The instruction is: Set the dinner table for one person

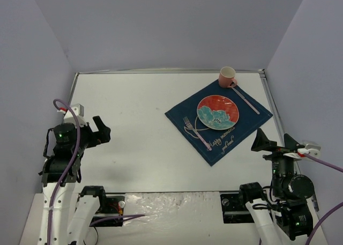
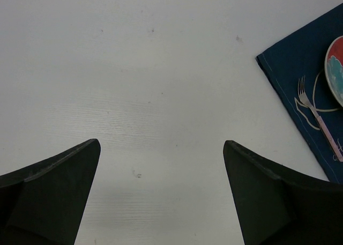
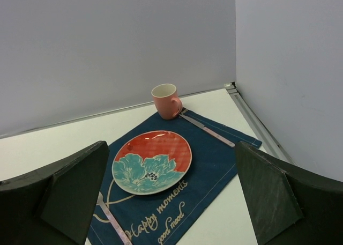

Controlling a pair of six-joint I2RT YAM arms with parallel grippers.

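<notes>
The white dinner table [image 1: 134, 138] carries a navy cloth [image 1: 246, 121] at the right, turned at an angle. On the cloth lie a red and teal flower plate [image 1: 218, 111], a pink-handled fork [image 1: 196, 132] to its left and a pink-handled knife [image 1: 245, 100] to its right. A pink mug [image 1: 228, 76] stands at the cloth's far corner. My left gripper [image 1: 103, 130] is open and empty over the bare table at the left. My right gripper [image 1: 273, 141] is open and empty, raised near the cloth's right corner. The right wrist view shows the plate [image 3: 152, 162], mug [image 3: 166, 101] and knife [image 3: 208, 129].
Grey walls close in the table on three sides. A thin metal rim [image 1: 270, 103] runs along the table's right and far edges. A crinkled plastic sheet [image 1: 171, 202] lies at the near edge between the arm bases. The cloth's left corner [image 2: 289, 79] and fork [image 2: 321, 124] show in the left wrist view.
</notes>
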